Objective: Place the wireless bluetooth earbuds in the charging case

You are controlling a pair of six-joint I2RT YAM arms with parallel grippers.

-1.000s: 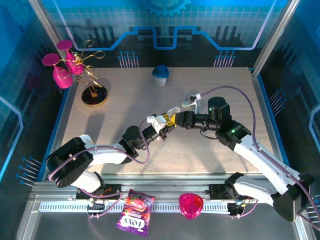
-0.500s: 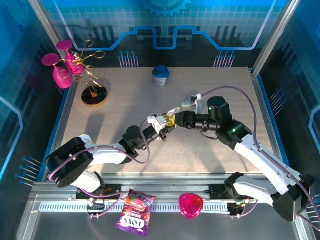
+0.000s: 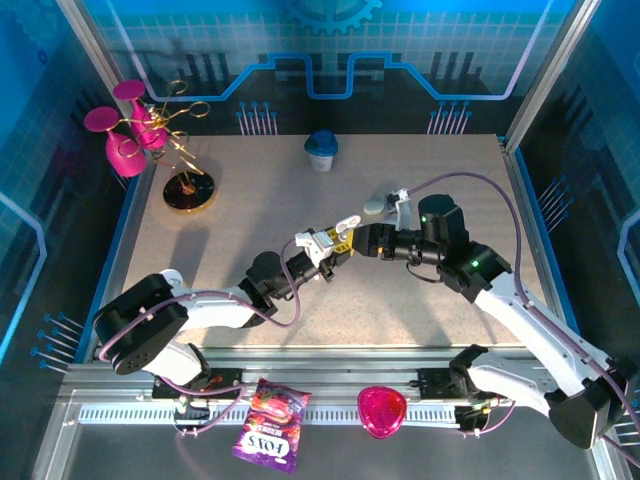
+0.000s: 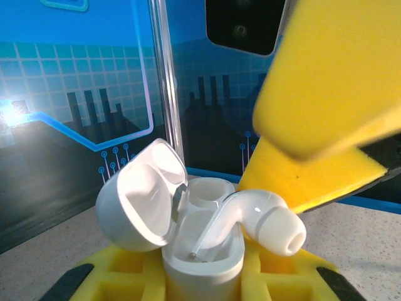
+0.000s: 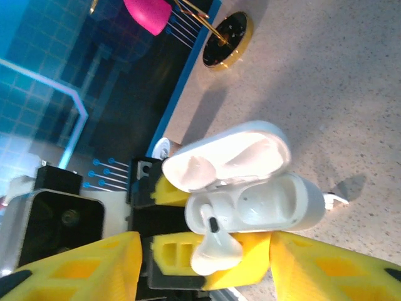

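Mid-bench (image 3: 250, 200), our left fingers (image 4: 125, 266) clamp the open charging case (image 4: 203, 254). One earbud (image 4: 263, 219) leans half-seated in a bay, stem down, head proud. Our right fingers (image 5: 75, 269) stand apart, holding nothing. We should press the head squarely down until it sits flush.

Top cam: high, behind arm bases (image 3: 145, 332), tilted down+fwd, wide FOV, whole table (image 3: 420, 290) to back wall (image 3: 300, 50). L wrist cam: v. close, low, near-level, facing open charging case (image 4: 202, 257). R wrist cam: close, rolled sideways, looks down onto same case, gold stand (image 5: 227, 41) beyond. Shared: case + earbud (image 4: 263, 221) in both wrist views; top cam has case mid-table, stand far left.
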